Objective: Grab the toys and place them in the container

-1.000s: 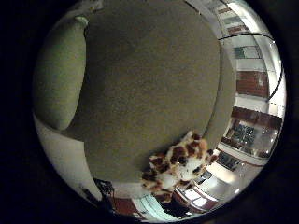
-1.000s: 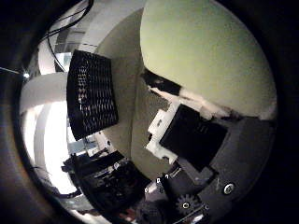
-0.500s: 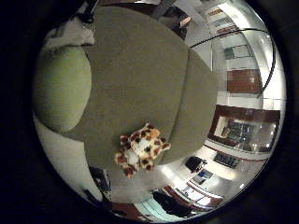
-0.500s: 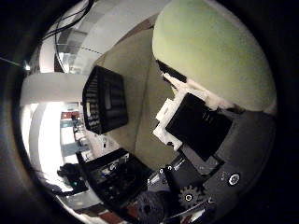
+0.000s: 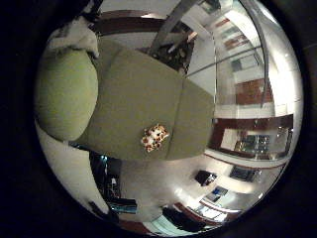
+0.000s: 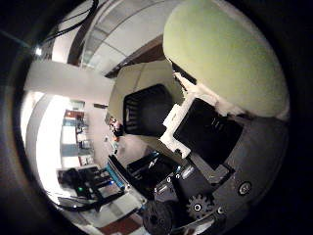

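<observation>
Down on the olive desk (image 5: 133, 94) sits a small spotted plush toy (image 5: 154, 137), close to the desk's edge and looking tiny, so my read is the palm is a good way off from it right now. The big green palm pad fills a large part of the thumb-side view, and the hand's white and black fingers curl against it. So the hand looks like it's holding a whitish, fluffy toy, not free.

Where's it going? The black mesh container (image 6: 146, 107) stands on the same desk, and from the palm it lies off to one side, well apart from the plush.

That's what the next move turns on, I'd guess: container first, since the hand is already full. The plush waits. Its body is too small for me to call a long axis, so the approach angle for it is anyone's guess. Only one hand here, so no question of which is nearer.
</observation>
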Tool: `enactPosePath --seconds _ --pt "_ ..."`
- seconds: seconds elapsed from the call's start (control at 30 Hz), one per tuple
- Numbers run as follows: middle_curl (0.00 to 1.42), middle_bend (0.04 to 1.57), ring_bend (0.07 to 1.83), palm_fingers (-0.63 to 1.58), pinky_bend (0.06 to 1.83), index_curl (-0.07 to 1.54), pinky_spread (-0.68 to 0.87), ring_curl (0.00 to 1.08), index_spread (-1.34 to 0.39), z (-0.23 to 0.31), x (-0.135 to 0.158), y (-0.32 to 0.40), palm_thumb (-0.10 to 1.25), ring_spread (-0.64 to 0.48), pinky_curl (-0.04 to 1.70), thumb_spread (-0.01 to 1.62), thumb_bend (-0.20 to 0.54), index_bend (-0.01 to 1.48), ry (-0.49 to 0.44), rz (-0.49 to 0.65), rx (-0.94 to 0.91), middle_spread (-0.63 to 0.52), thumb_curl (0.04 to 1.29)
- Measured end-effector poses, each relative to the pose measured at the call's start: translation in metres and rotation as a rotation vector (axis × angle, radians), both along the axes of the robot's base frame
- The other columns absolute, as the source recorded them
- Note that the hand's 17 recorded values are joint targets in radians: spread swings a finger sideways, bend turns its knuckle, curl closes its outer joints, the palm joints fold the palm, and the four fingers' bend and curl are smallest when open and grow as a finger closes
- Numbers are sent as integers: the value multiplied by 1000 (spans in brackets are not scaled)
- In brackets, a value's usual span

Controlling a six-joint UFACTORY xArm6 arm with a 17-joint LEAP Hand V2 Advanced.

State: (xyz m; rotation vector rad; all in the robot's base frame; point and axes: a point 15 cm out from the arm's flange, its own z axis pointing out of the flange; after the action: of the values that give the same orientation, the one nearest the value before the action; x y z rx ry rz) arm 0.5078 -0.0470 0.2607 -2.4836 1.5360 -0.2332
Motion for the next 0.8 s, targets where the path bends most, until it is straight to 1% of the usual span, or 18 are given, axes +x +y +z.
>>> enactPosePath --seconds 0.2,0.27,0.4,0.53,0.63,0.7,0.8 --pt "685 1352 1441 1165 1436 813 -180 650 -227 -3 -48 126 1077 -180 713 973 -13 1133 20 128 87 -122 724" --pt "683 1353 1442 1165 1429 812 -181 649 -226 -8 -55 160 1076 -179 724 973 -13 1133 5 152 98 -122 728" --pt "681 1354 1448 1166 1415 809 -184 649 -226 -23 -63 216 1075 -179 746 972 -13 1134 -60 192 112 -122 734" --pt "679 1355 1453 1166 1404 808 -186 647 -226 -65 -81 258 1079 -180 764 971 -12 1136 -70 226 113 -121 743" --pt "678 1359 1446 1161 1403 808 -186 648 -227 -94 -84 280 1070 -182 776 966 -16 1135 -72 244 106 -121 749" --pt "679 1365 1433 1152 1404 810 -184 651 -228 -110 -80 284 1062 -188 780 969 -12 1136 -77 238 101 -116 750" --pt "678 1369 1397 1123 1409 814 -192 659 -228 -121 -72 284 1003 -201 780 992 -24 1133 -100 226 97 -118 734"
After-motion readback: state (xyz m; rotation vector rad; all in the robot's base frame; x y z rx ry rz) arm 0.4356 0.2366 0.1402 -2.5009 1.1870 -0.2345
